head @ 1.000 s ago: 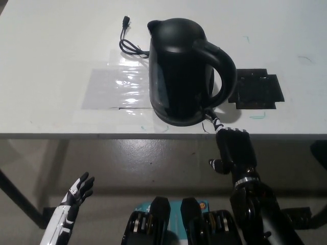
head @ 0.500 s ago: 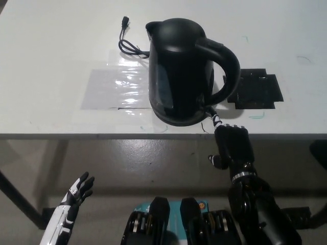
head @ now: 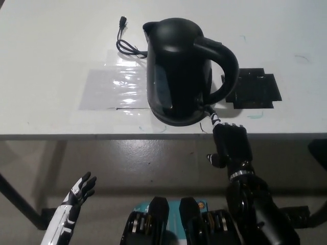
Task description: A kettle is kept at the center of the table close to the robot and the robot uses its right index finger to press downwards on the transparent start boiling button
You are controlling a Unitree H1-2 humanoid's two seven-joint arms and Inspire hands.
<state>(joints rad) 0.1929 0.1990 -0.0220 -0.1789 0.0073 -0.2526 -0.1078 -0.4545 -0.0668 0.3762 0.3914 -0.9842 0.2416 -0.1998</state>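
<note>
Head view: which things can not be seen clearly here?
- Start button: hidden at the base of the kettle, under its handle; contact with the right hand cannot be judged.
- Cord: its near end disappears behind the kettle.
- Left hand: its arm is cut off by the bottom edge.
- Black patch: too dark to identify.

Black kettle [head: 176,71] stands upright on the white counter [head: 51,46], near its front edge, handle toward picture right. Right hand [head: 230,143], black, is at the counter edge with one finger extended up to the kettle base below the handle; remaining fingers curled. Left hand [head: 79,191], white, hangs below counter level at lower left, fingers apart, holding nothing. Power cord [head: 125,43] lies behind the kettle. Black pad [head: 255,89] lies just right of the handle.
</note>
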